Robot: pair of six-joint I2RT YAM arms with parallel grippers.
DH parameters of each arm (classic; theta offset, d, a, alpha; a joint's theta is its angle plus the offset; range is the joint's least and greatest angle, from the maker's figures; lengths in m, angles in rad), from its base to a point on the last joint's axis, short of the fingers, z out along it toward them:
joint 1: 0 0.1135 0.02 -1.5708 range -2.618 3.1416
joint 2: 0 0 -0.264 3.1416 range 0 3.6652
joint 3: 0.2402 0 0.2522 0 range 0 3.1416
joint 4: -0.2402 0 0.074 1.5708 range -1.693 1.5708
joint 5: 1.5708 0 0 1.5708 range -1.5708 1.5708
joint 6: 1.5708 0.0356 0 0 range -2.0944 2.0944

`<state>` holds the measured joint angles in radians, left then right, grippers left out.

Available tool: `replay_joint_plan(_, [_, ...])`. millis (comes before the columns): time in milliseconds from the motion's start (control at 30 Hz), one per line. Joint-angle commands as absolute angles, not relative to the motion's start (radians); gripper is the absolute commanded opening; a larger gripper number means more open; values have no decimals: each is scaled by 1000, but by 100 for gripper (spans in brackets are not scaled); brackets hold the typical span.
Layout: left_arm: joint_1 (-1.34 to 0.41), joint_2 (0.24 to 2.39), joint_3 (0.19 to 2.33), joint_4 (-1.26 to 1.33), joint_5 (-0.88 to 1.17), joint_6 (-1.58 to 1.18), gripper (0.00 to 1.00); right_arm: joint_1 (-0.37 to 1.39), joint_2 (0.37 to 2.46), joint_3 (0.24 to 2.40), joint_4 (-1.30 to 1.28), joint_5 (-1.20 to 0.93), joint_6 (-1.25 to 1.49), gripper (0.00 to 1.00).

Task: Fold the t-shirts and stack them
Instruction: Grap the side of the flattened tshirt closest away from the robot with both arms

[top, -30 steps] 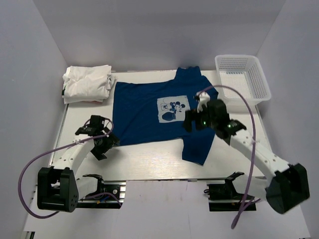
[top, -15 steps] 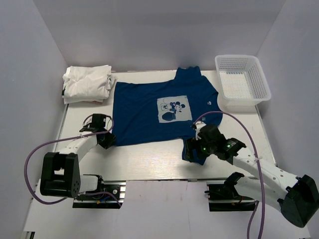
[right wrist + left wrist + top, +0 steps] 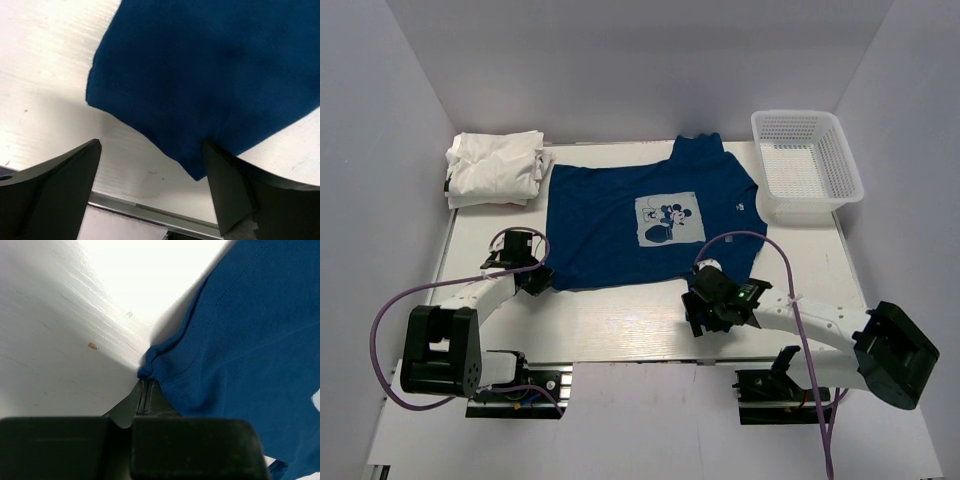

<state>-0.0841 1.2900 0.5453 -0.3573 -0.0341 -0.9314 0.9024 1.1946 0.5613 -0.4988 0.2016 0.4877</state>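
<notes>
A navy t-shirt [image 3: 620, 225] with a white chest print lies spread flat in the middle of the table. My left gripper [image 3: 535, 281] is at its near left corner. In the left wrist view the left gripper [image 3: 145, 383] is shut on that bunched corner of the navy t-shirt [image 3: 250, 335]. My right gripper [image 3: 706, 311] is low over the near end of the sleeve. In the right wrist view the right gripper [image 3: 151, 144] stands open, and the navy t-shirt's [image 3: 210, 70] sleeve end lies between its fingers. White folded t-shirts [image 3: 496, 167] are stacked at the back left.
A white mesh basket [image 3: 807, 165] stands at the back right corner. The table's metal front rail [image 3: 150, 214] runs just below the right gripper. Grey walls close in the table on the left, back and right.
My left gripper has shut on the shirt's near left corner. My right arm has swung from beside the chest print down to the sleeve's near end.
</notes>
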Motion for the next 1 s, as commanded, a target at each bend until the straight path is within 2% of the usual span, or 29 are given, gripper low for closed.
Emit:
replay_joint_plan(0, [-84,1279,528,-390,-26,-913,0,916,1259,535,-523,279,575,83])
replay_joint_plan(33, [-84,1279,528,-390,-26,-913,0,917,1262,540,-529,290,581,60])
replay_joint_plan(67, [-84,1279,528,-390,-15,-913,0,926,1259,549,-541,296,592,46])
replay_joint_plan(167, [-84,1279,551,-413,-6,-913,0,923,1212,593,-595,336,592,14])
replay_joint_plan(233, [-84,1279,583,-448,-6,-913,0,922,1192,623,-627,357,578,0])
replay_joint_plan(467, [-84,1255,699,-650,-71,-913,0,917,1105,828,-928,394,621,0])
replay_joint_plan(500, [-84,1234,699,-670,-83,-913,0,917,1056,824,-1007,376,682,0])
replay_joint_plan(733, [-84,1160,635,-794,-107,-904,0,928,904,687,-1109,224,811,0])
replay_joint_plan(800, [-84,1135,624,-837,-155,-914,0,933,885,689,-1117,201,799,0])
replay_joint_plan(967, [-84,1101,600,-767,-58,-922,0,936,917,703,-1095,225,723,0])
